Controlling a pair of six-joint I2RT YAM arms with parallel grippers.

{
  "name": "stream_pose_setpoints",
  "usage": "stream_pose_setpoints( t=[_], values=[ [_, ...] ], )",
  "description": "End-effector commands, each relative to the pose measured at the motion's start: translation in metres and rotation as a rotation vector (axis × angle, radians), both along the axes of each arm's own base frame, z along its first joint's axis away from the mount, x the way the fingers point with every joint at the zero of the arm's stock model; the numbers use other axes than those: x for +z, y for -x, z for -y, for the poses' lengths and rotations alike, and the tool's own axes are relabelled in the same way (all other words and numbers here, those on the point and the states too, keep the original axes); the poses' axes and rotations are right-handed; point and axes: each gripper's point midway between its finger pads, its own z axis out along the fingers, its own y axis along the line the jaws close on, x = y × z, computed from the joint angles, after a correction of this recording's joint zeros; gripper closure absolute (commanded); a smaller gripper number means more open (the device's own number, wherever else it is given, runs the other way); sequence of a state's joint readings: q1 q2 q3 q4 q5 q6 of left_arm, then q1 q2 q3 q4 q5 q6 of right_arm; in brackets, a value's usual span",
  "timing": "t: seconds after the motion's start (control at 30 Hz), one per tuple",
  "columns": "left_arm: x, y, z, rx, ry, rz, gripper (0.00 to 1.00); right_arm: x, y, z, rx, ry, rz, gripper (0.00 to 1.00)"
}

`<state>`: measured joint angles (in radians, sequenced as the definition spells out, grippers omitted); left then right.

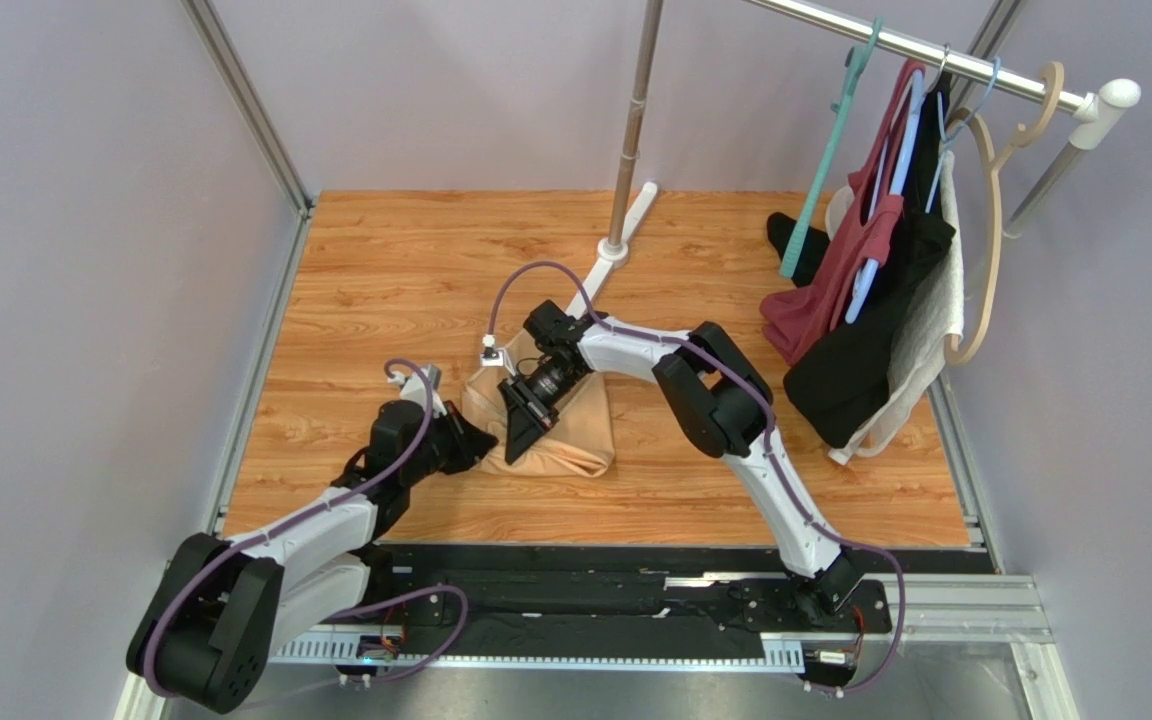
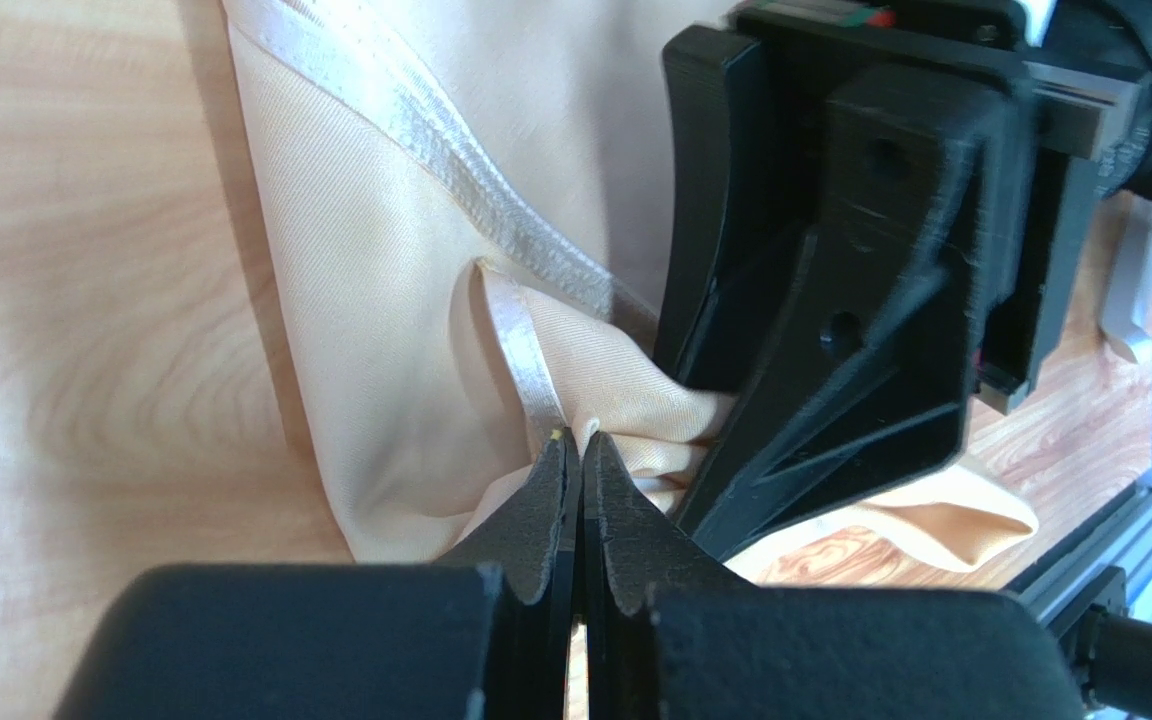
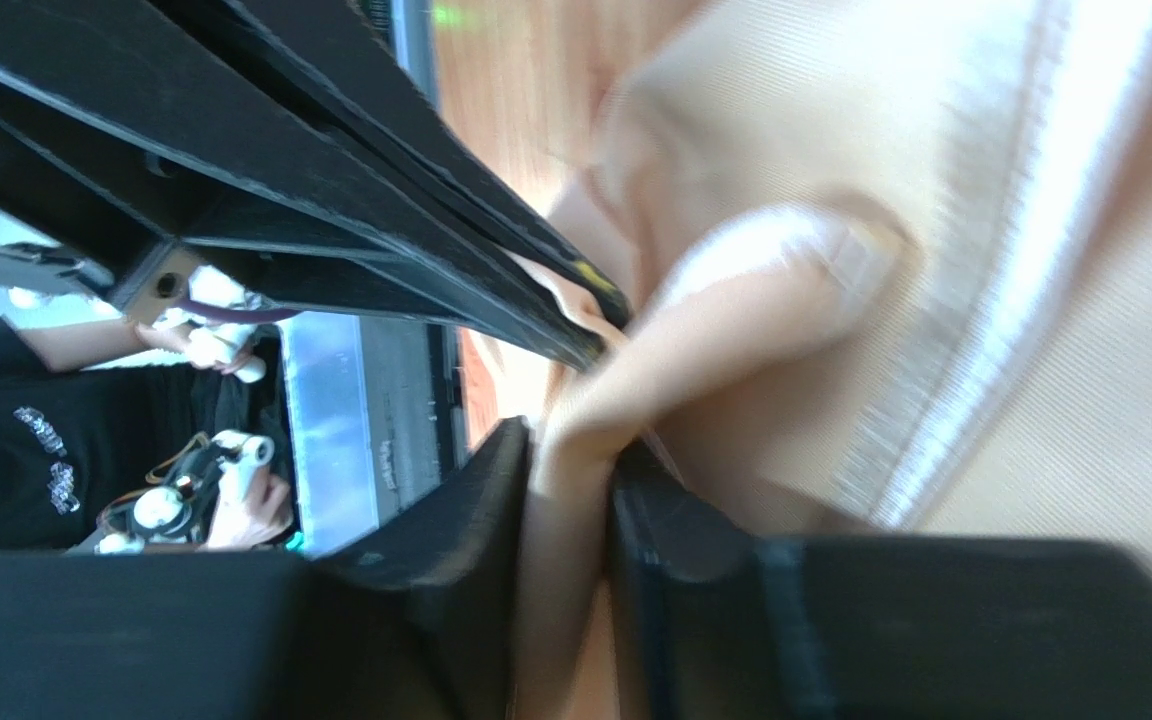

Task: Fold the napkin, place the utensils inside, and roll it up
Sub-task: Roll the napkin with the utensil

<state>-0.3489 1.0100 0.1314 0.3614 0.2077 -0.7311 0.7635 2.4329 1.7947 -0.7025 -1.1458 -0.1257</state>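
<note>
Pressed together at the bottom of the left wrist view, the left gripper (image 2: pixel 582 450) has its two black fingers shut flat against each other, and their tips pinch a raised ridge of the napkin (image 2: pixel 372 345) where a shiny hem band runs down to them. Just beyond, that same view shows the right gripper (image 3: pixel 570 450) from outside, its fingers coming down onto the same bunched fabric, almost touching the left one.

From the right wrist camera, a fold of the peach cloth stands between the right gripper's fingers and fills the narrow gap, touching both. The left gripper's tips poke in from the upper left. Behind, blurred, a person in a black shirt (image 3: pixel 11 435) shows.

Only the top view gives the whole layout: the napkin lies as a small rumpled heap on the wooden table (image 1: pixel 387 270), near its front middle, with both arms meeting over its left edge.
</note>
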Motion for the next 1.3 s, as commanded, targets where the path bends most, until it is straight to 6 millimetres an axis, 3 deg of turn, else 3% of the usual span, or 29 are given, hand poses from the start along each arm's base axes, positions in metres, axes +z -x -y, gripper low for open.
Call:
stream_pose_setpoints(
  t=[0.0,0.1,0.13,0.2,0.33,0.47,0.7,0.9,1.03,1.27],
  values=[
    [0.004,-0.006,-0.009,0.077,-0.030,-0.065,1.00,-0.029,-0.030,0.021,-0.095,0.148,0.159,0.69],
    [0.003,-0.005,-0.011,0.083,-0.038,-0.083,1.00,-0.018,-0.042,0.023,-0.142,0.144,0.201,0.52],
    [0.004,-0.005,-0.010,0.082,-0.038,-0.084,1.00,-0.014,-0.049,0.022,-0.162,0.130,0.232,0.51],
    [0.003,-0.004,-0.012,0.090,-0.038,-0.088,1.00,-0.010,-0.054,0.027,-0.203,0.128,0.239,0.23],
    [0.005,-0.004,-0.013,0.099,-0.038,-0.089,1.00,0.025,-0.074,0.028,-0.272,0.057,0.352,0.22],
    [0.006,-0.004,-0.014,0.115,-0.036,-0.098,1.00,0.035,-0.086,0.038,-0.325,0.045,0.447,0.21],
    [0.007,-0.006,-0.014,0.104,-0.043,-0.083,1.00,0.022,-0.077,0.044,-0.315,0.051,0.413,0.24],
    [0.015,-0.005,-0.007,0.061,-0.019,-0.049,1.00,0.019,-0.066,0.031,-0.291,0.030,0.392,0.39],
    [0.025,-0.006,-0.006,0.059,-0.005,-0.022,1.00,0.018,-0.054,0.026,-0.261,0.024,0.369,0.56],
    [0.037,-0.002,-0.014,0.103,0.004,0.008,1.00,0.008,-0.028,0.027,-0.194,0.048,0.333,0.63]
  ],
)
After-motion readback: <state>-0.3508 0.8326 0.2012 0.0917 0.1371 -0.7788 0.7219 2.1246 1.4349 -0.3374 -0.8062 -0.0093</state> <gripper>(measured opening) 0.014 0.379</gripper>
